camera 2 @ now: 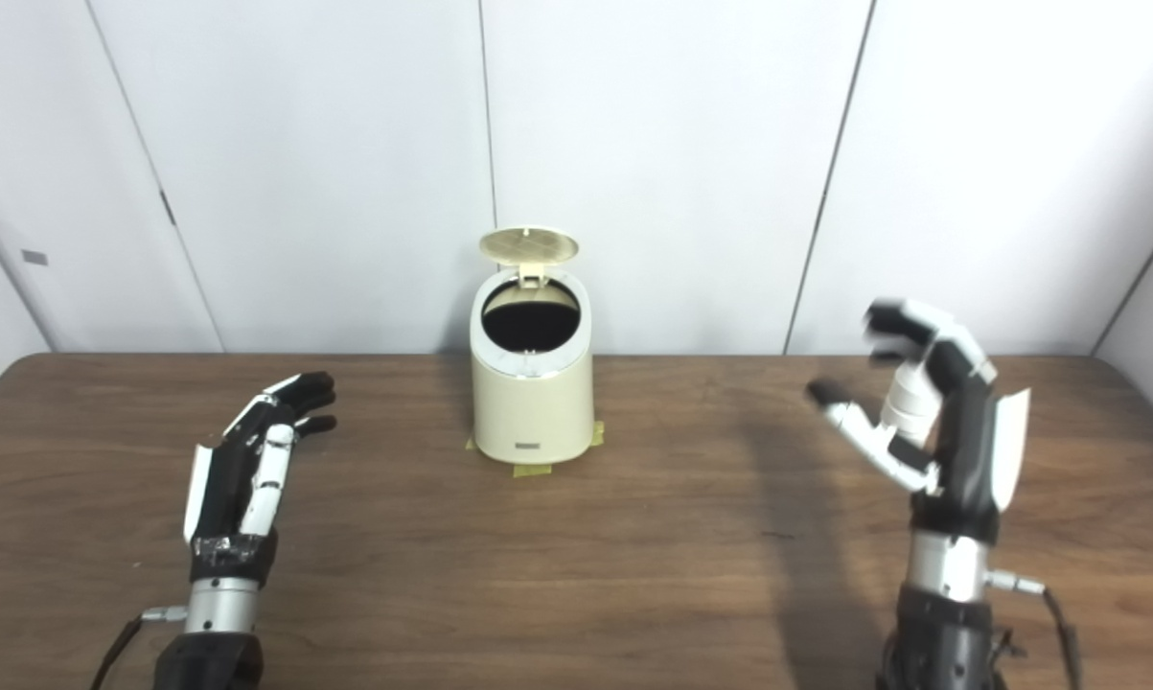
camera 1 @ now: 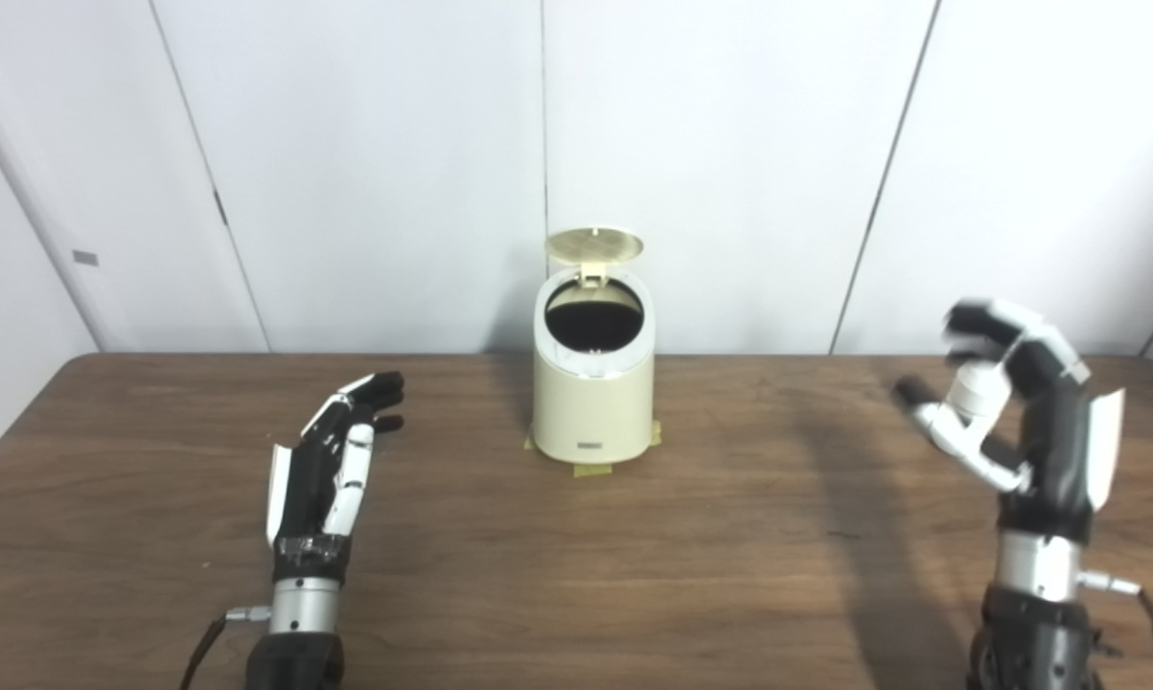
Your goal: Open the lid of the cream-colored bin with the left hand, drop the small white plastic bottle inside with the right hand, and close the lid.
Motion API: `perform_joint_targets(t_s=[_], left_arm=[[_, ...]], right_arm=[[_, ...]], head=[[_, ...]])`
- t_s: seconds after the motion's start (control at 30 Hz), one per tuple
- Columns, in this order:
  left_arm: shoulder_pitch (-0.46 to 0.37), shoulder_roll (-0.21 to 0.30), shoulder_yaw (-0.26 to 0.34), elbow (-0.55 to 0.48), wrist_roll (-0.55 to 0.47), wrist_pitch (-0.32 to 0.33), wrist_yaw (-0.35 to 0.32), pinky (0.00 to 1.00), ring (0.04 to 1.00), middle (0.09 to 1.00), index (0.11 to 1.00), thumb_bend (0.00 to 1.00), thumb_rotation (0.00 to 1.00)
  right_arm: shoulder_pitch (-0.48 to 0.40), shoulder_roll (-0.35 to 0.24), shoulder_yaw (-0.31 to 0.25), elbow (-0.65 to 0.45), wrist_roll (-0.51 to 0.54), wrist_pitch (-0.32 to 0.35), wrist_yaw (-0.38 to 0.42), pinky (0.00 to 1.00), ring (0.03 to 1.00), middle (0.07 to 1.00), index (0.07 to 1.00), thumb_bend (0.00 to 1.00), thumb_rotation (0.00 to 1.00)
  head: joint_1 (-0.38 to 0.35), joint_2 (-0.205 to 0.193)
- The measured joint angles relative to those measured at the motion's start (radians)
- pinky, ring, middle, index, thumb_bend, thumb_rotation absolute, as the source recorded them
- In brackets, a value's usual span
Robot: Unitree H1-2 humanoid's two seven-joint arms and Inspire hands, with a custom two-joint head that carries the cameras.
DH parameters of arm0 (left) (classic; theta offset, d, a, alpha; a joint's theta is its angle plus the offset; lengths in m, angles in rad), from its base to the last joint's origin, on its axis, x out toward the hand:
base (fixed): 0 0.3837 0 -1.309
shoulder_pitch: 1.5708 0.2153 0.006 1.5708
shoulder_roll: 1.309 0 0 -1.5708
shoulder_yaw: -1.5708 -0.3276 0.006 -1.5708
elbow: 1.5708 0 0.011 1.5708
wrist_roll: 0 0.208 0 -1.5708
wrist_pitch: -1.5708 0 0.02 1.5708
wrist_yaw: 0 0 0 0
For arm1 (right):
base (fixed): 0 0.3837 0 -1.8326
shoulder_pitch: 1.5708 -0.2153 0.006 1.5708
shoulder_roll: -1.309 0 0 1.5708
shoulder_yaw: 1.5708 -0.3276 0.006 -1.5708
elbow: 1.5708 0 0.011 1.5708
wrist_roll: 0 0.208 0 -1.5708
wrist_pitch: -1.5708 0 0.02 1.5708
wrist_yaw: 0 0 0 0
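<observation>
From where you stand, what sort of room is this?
Probably a lab or test room: a bare wooden table, plain white wall panels, and a small bin taped in place.

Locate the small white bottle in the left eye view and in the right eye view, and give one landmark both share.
Left eye view: bottle at far right, held in the raised right hand.
Right eye view: bottle right of centre, in the same hand.
Shared landmark: the cream-colored bin with its lid standing open, at the table's far middle.
</observation>
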Motion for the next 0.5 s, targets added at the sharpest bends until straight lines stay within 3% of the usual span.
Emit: perform_joint_targets(t_s=[0.13,0.23,0.3,0.4,0.5], left_arm=[[0.001,-0.002,0.002,0.002,0.0,-0.003,0.004,0.73,0.788,0.782,0.751,0.29,0.72],[0.002,-0.001,0.004,0.002,0.0,-0.003,0.004,0.72,0.781,0.777,0.748,0.28,0.7],[0.004,-0.001,0.003,0.002,0.0,-0.003,0.003,0.72,0.782,0.78,0.752,0.27,0.69],[0.005,0.0,0.002,0.004,0.0,-0.004,0.002,0.71,0.78,0.776,0.75,0.28,0.7],[0.004,-0.001,0.001,0.006,0.0,-0.004,0.003,0.72,0.787,0.783,0.755,0.3,0.72]], right_arm=[[-0.021,-0.001,-0.046,-0.03,-0.027,0.01,-0.013,0.67,0.781,0.787,0.808,0.68,0.34],[-0.026,-0.004,-0.06,-0.079,-0.039,0.06,-0.006,0.66,0.795,0.787,0.825,0.7,0.34],[-0.039,-0.003,-0.071,-0.14,-0.054,0.132,-0.001,0.61,0.787,0.776,0.811,0.74,0.36],[-0.076,0.0,-0.089,-0.203,-0.07,0.227,0.002,0.47,0.767,0.774,0.742,0.78,0.3],[-0.097,0.002,-0.098,-0.22,-0.071,0.278,0.002,0.46,0.756,0.765,0.724,0.81,0.26]], head=[[-0.009,0.002],[-0.011,0.002],[-0.005,-0.002],[-0.005,-0.002],[-0.009,-0.002]])
